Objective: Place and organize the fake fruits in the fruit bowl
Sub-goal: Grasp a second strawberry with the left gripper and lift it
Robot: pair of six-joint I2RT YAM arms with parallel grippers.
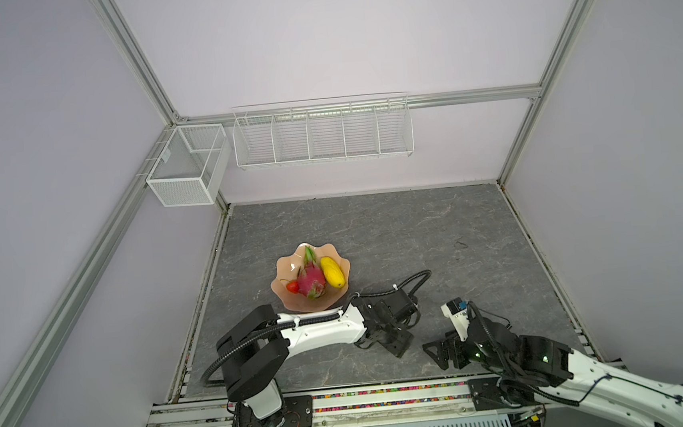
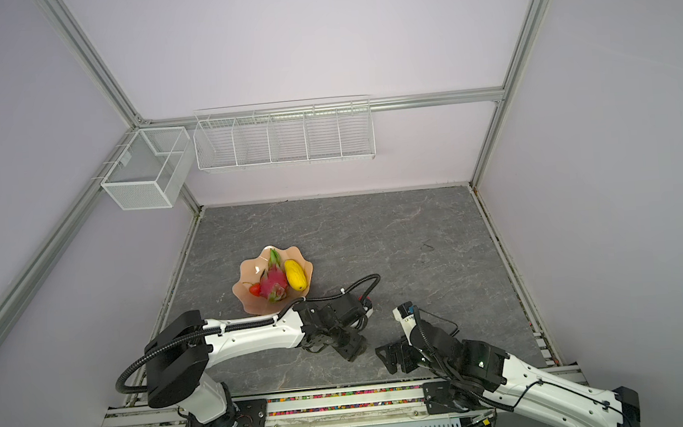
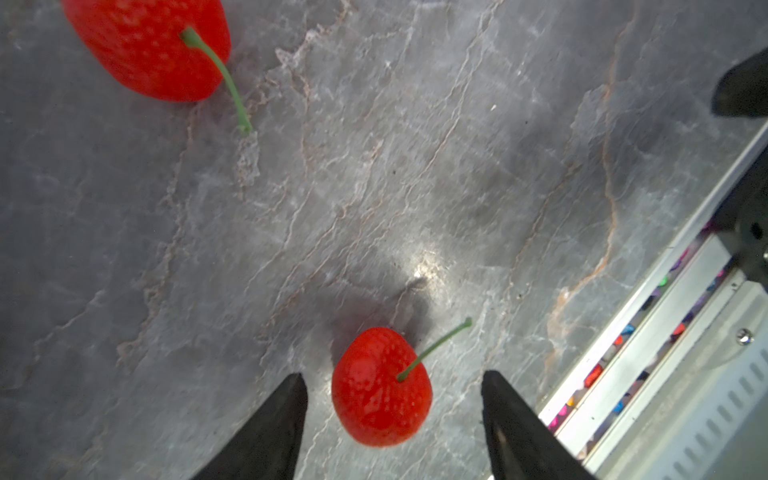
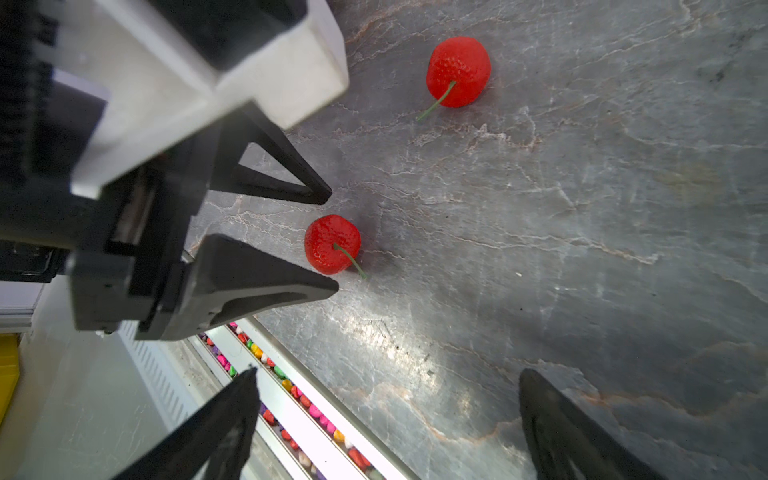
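Note:
In both top views the peach-pink fruit bowl (image 1: 282, 265) (image 2: 245, 272) holds the magenta dragon fruit (image 1: 310, 284) (image 2: 274, 286), the yellow ribbed fruit (image 1: 332, 272) (image 2: 296, 275) and one red strawberry (image 1: 292, 286) (image 2: 255, 289). Two more strawberries lie on the slate table. One strawberry (image 3: 381, 387) (image 4: 332, 244) sits between the fingers of my left gripper (image 3: 393, 376) (image 1: 400, 345), which is open with a gap on each side of the fruit. The other strawberry (image 3: 149, 45) (image 4: 459, 71) lies farther off. My right gripper (image 4: 386, 382) (image 1: 440, 352) stands open and empty near the table's front edge.
White wire baskets (image 1: 323, 134) (image 1: 186, 168) hang on the back and left walls. A metal rail with coloured pebbles (image 4: 307, 403) (image 3: 623, 332) runs along the table's front edge, close to both grippers. The grey slate table (image 1: 416, 233) stretches out to the right and back.

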